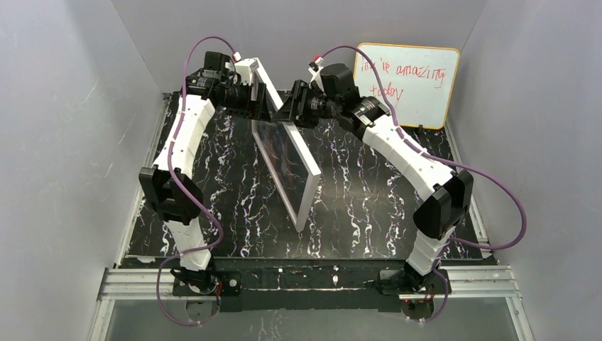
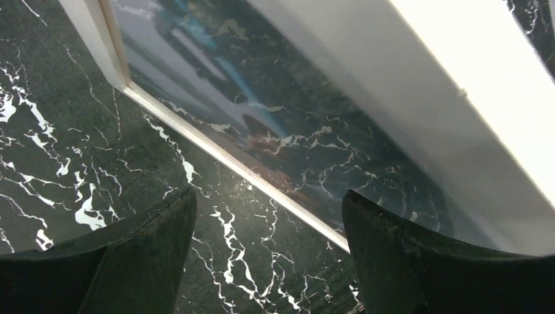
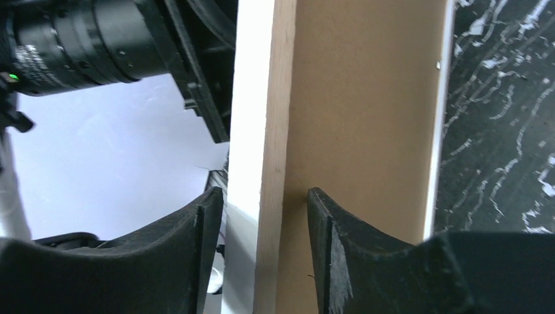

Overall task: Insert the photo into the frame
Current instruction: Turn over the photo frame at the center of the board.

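Note:
The frame (image 1: 307,186) stands tilted on its long edge in the middle of the table, its white face turned to the left. Behind its pane shows the photo (image 2: 275,124), dark with blue and reddish tones under reflections. My left gripper (image 2: 268,196) hangs wide open at the frame's far end, above the lower white rim (image 2: 216,147), with only table between its fingers. My right gripper (image 3: 265,191) is open and straddles the frame's upper edge. One finger (image 3: 203,242) is on the white face side, the other (image 3: 334,248) by the brown backing board (image 3: 366,111). Slim gaps show at both.
An orange-rimmed whiteboard (image 1: 408,85) with red writing leans against the back wall on the right. The black marbled table (image 1: 369,206) has grey walls on the left, right and back. The two grippers (image 1: 273,106) are close together at the frame's far end.

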